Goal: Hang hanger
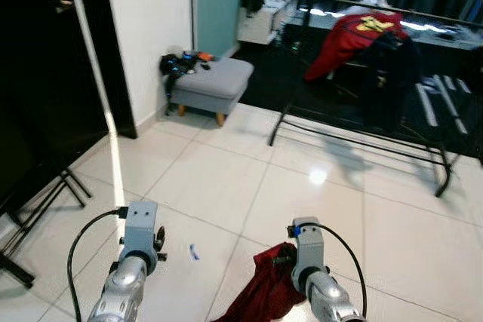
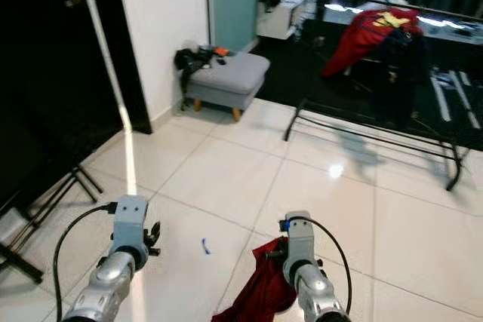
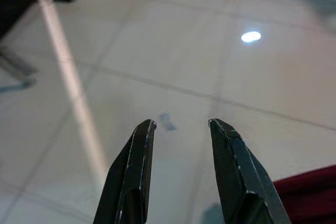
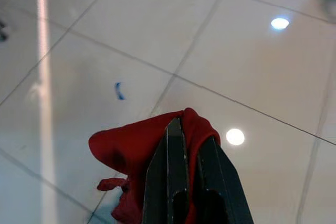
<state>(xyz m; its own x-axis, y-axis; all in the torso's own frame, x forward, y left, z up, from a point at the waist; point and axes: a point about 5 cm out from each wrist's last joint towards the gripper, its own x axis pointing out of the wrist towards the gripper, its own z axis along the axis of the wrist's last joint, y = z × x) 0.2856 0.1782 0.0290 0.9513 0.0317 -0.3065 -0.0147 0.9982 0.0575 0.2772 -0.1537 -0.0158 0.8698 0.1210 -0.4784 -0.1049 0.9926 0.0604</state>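
Head views: both arms reach low over pale tiled floor [image 1: 226, 179]. The right gripper [image 4: 190, 129] carries a red cloth [image 1: 260, 292] hanging beside its wrist. Open tiles stretch ahead to a black rack [image 1: 362, 133] draped with a red garment [image 1: 355, 39]; a grey stool [image 1: 211, 84] sits by the wall, left.

Left wrist: left gripper [image 3: 181, 125] spread, holding nothing, over bare tile.

Right wrist: fingers clenched on the cloth's fold, above a tile seam.
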